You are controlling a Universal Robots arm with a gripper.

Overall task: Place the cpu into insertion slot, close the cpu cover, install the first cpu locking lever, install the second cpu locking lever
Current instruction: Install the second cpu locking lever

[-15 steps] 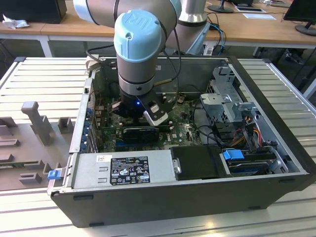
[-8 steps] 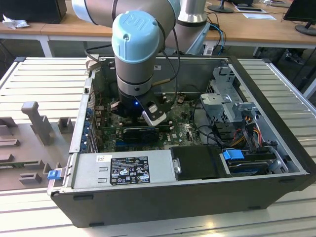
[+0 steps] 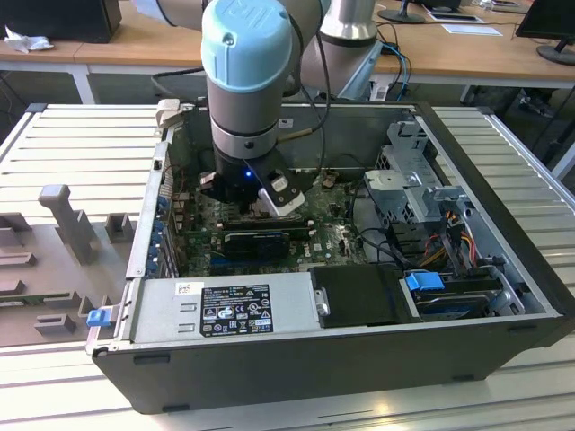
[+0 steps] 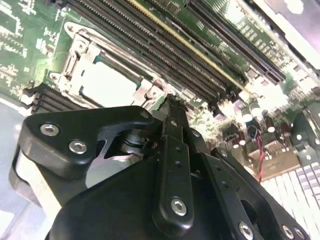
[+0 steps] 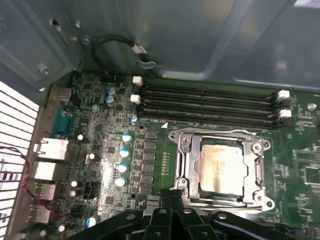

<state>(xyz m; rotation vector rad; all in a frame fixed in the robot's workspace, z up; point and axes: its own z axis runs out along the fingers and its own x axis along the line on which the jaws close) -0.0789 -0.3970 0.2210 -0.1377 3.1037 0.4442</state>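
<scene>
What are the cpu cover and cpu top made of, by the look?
cpu cover: likely stamped steel, bright silvery finish with glare on its edges. cpu top: looks like brushed grey metal, duller, faint print. The claw hangs just beside the frame.

Even room light; glare whitens the cpu (image 4: 107,85).

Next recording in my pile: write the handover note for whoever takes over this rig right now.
Tool: fingers together, holding nothing, tips at the edge of the insertion slot in both wrist views.
The cpu sits in the slot; the cpu cover lies closed over it, framing its metal top.
Done: cpu placed, cover closed.
Locking levers: state unclear from these views; check both.
</scene>
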